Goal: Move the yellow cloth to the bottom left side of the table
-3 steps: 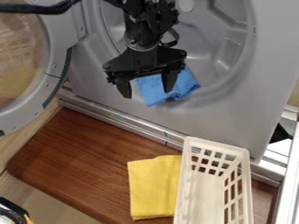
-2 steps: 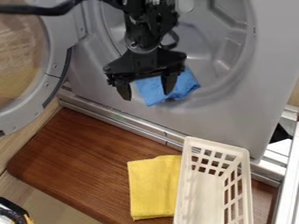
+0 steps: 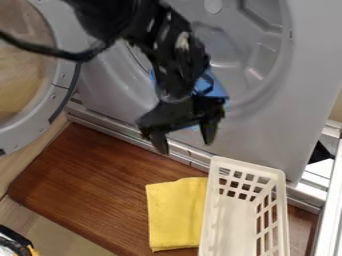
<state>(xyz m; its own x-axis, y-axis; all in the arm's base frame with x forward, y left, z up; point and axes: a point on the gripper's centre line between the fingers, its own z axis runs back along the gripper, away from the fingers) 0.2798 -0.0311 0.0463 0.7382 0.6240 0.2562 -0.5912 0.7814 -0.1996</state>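
Grey panel (image 3: pixel 267 130), round recess near 1 o'clock. Blue cloth (image 3: pixel 218 91) at 1 o'clock, partly hidden. Round door (image 3: pixel 63 75), see-through middle, 10 o'clock. White basket (image 3: pixel 208 215), slotted, 5 o'clock. Dark object (image 3: pixel 13 242), cut off, between 7 and 8.

Most of the blue cloth (image 3: pixel 217 91) is stuck behind the arm (image 3: pixel 177 62) and gripper (image 3: pixel 185 142), so no idea about its full shape. Top edge chops off the arm, which looks kinda smeary too, and it blocks part of the drum (image 3: pixel 227 40). Left edge cuts the door (image 3: pixel 63 82); bottom edge cuts the basket (image 3: pixel 247 164) and the board (image 3: pixel 87 165). Can't tell if the yellow cloth (image 3: pixel 175 215) tucks under the basket. Black thing (image 3: pixel 13 242) in the bottom left corner? Cropped, can't tell what it is.
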